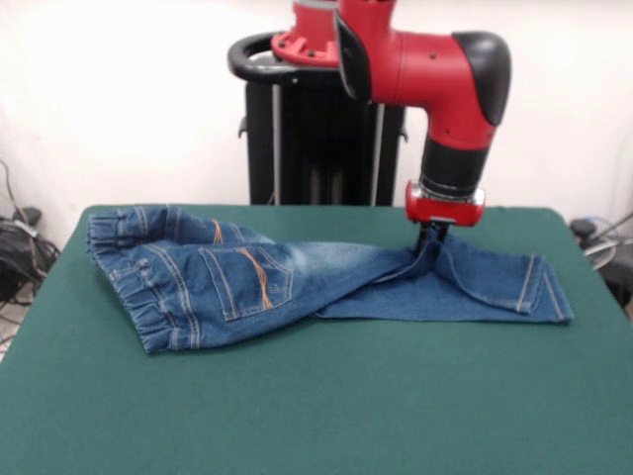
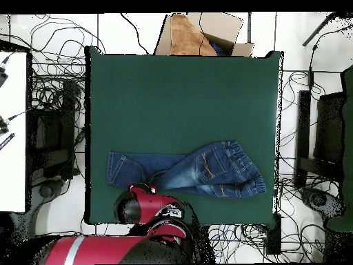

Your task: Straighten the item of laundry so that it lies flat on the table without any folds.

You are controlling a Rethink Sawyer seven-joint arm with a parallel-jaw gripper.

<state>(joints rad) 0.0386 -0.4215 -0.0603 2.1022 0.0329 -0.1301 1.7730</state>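
Observation:
The item of laundry (image 1: 247,282), a small pair of blue jeans, lies across the far half of the green table (image 1: 297,416). Its gathered waistband is at the left, and back pockets with orange stitching face up. The legs run right, one lying partly over the other. My gripper (image 1: 432,244) comes straight down onto the legs about midway along them and is shut on a pinch of denim that puckers up between its dark fingers. In the overhead view the jeans (image 2: 200,169) lie near the table's (image 2: 179,96) bottom edge, and the red arm (image 2: 148,207) covers the gripper.
An open cardboard box (image 2: 200,34) sits past the table's top edge in the overhead view. Cables (image 2: 55,90) cover the floor on both sides. Black stands (image 2: 324,138) are at the right and a white desk (image 2: 12,131) at the left.

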